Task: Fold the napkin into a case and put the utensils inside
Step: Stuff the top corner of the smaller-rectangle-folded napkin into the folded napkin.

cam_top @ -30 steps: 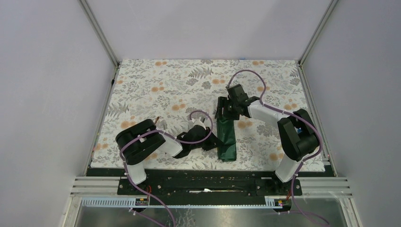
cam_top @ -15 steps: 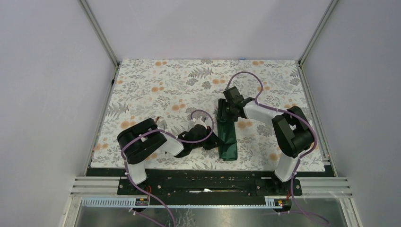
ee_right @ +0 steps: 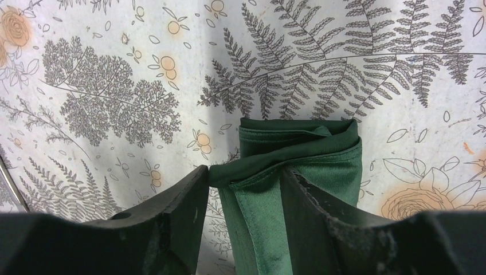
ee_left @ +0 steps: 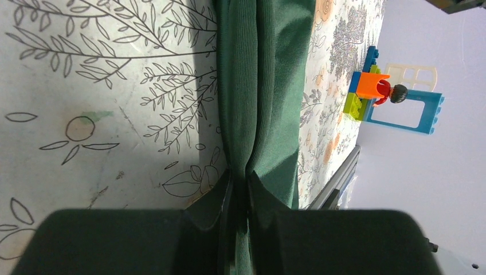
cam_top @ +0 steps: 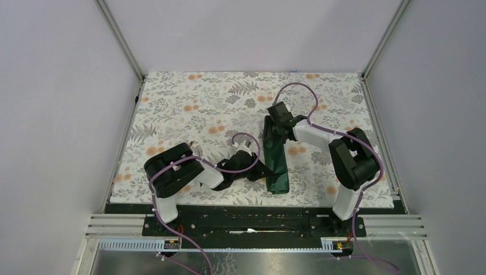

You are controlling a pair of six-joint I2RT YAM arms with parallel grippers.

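Note:
The dark green napkin (cam_top: 277,166) lies folded into a narrow long case on the tablecloth, near the front middle. My left gripper (cam_top: 264,171) is at its left side near the front end, shut on a pinch of the cloth (ee_left: 261,86). My right gripper (cam_top: 269,136) is over the far end. In the right wrist view its jaws stand apart around the left layers of the folded end (ee_right: 309,152); the left finger (ee_right: 183,209) touches the fold edge. The utensils are partly in view beside my left arm.
The floral grey and orange tablecloth (cam_top: 189,114) covers the table inside white walls. Bright toy blocks (ee_left: 378,91) stand beyond the napkin in the left wrist view. A metal rail (cam_top: 252,220) runs along the front edge.
My right gripper has moved a little left and forward onto the napkin's far end. My left gripper keeps its hold and has shifted slightly right.

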